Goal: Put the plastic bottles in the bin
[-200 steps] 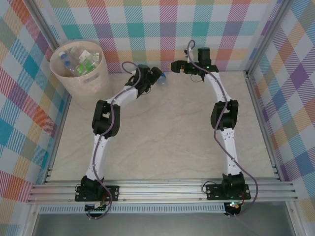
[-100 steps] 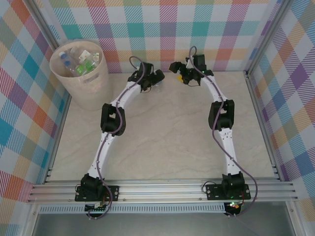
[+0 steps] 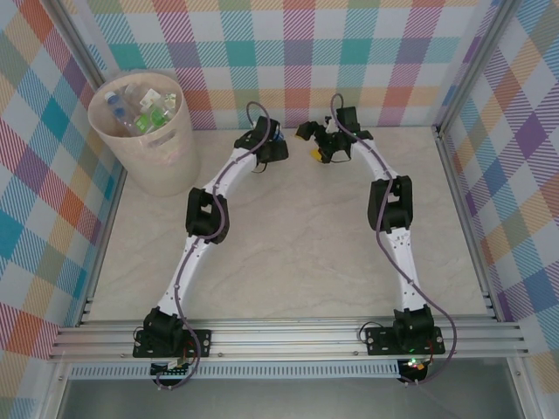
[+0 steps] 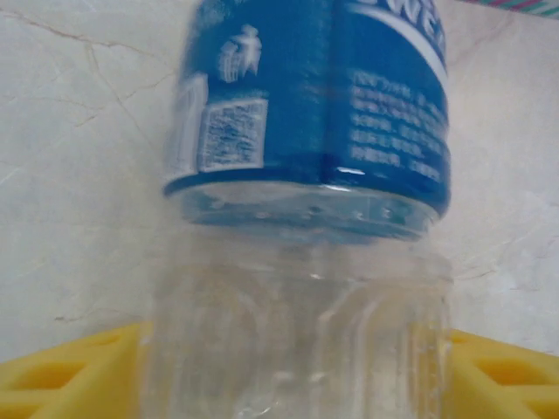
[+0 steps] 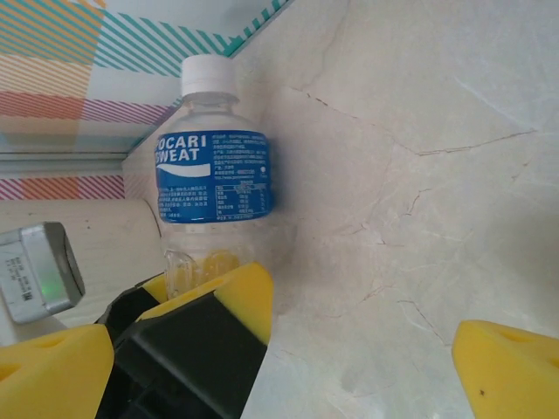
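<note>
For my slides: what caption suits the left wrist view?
A blue-labelled bottle on the table, its base between the yellow pads of the left gripper.

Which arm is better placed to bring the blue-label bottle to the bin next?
Left. The left claw has the Pocari Sweat bottle between its pads, and the bin stands at the far left, on its side. The right claw is open and holds nothing.

Middle of table [image 3: 288, 262]: wide open.
10 o'clock: big bin [image 3: 153, 166] blocks the corner.
12 o'clock: left arm [image 3: 205, 218], right arm [image 3: 389, 205] and blue bottle [image 5: 214, 188] crowd the back wall [image 3: 297, 52].
</note>
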`<state>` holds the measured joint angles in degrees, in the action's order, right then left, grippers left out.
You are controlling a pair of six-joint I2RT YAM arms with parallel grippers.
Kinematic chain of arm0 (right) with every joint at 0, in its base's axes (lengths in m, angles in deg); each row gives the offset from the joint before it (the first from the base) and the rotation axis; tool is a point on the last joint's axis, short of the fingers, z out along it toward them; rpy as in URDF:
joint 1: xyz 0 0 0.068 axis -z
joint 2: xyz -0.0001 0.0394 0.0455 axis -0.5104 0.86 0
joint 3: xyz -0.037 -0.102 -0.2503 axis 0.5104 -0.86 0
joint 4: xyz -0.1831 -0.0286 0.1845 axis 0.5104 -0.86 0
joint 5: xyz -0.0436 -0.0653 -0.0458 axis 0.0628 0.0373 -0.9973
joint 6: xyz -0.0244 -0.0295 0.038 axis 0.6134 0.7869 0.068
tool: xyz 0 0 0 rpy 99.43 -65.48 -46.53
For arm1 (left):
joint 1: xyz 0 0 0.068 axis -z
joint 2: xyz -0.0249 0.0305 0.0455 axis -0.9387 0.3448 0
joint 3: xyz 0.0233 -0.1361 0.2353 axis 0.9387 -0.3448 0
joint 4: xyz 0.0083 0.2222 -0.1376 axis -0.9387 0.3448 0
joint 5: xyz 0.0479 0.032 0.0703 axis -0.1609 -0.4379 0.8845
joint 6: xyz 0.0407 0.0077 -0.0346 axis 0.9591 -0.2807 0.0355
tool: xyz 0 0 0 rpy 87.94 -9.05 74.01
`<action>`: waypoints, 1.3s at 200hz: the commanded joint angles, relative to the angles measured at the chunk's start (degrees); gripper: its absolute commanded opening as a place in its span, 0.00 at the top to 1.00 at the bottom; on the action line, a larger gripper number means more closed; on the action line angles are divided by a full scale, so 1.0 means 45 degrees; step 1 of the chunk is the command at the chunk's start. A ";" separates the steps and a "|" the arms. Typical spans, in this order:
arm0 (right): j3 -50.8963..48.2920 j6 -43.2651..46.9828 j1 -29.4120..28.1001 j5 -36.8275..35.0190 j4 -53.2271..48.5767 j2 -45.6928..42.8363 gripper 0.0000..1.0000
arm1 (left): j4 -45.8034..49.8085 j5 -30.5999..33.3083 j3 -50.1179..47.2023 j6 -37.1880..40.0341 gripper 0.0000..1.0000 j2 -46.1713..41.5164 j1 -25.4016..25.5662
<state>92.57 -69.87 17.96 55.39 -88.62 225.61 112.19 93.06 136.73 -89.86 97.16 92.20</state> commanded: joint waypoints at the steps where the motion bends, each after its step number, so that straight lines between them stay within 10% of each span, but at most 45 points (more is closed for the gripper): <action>1: -0.0130 0.0310 -0.0033 0.0261 -0.0462 -0.1040 0.00 | 0.0454 0.0352 0.0365 0.0690 0.34 0.0169 0.0009; 56: -0.3447 0.1324 -0.0010 0.0027 -0.0236 -0.3890 0.00 | 0.1113 0.0162 -0.0120 0.1362 0.42 -0.1246 0.0242; 132: -0.9923 0.2196 -0.0022 -0.1594 0.0875 -0.9682 0.00 | -0.0566 -0.1023 -0.6198 0.1397 0.49 -0.7353 0.0400; 260: -1.2725 0.2011 -0.0022 -0.2436 0.0800 -1.4434 0.00 | 0.0572 0.0370 -1.0517 0.1778 0.49 -1.5850 0.0040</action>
<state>37.01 -60.87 17.96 45.47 -86.42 166.88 112.45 91.62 91.16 -83.18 31.20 93.58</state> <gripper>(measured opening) 0.996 0.621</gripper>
